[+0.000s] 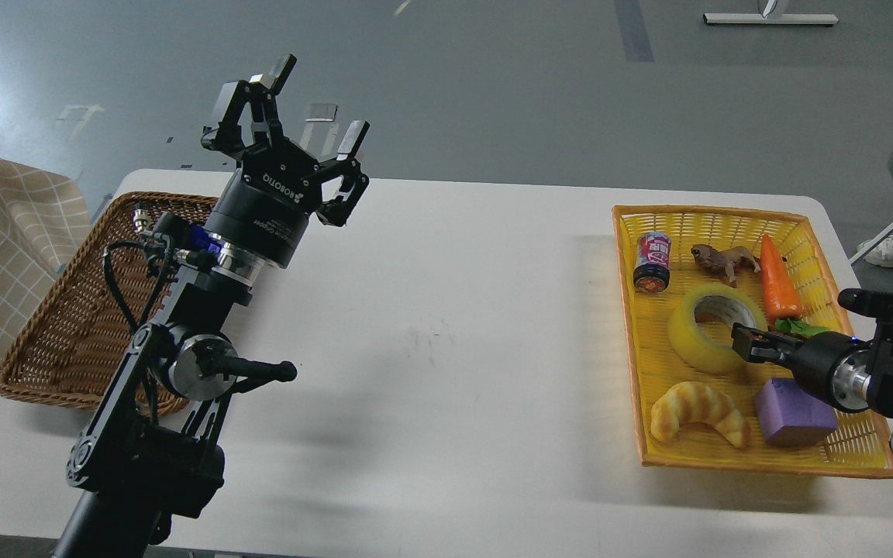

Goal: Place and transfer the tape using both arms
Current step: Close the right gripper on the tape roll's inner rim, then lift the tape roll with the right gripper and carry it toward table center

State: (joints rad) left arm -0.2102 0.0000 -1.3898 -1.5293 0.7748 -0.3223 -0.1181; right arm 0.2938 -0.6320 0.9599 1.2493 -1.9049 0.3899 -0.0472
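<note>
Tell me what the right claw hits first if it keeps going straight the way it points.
The right claw points left, into the yellow basket, and its tip already sits at the tape. The tape would be met first, probably its near rim or core, though depth is hard to judge from this single view.

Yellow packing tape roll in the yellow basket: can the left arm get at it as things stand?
Probably not. The left gripper is raised, open, by the brown wicker basket; the yellow tape roll lies across the white table, at the right gripper.

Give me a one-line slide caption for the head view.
Right gripper reaches the tape in the yellow basket; left gripper waits open, raised by the brown basket.
</note>
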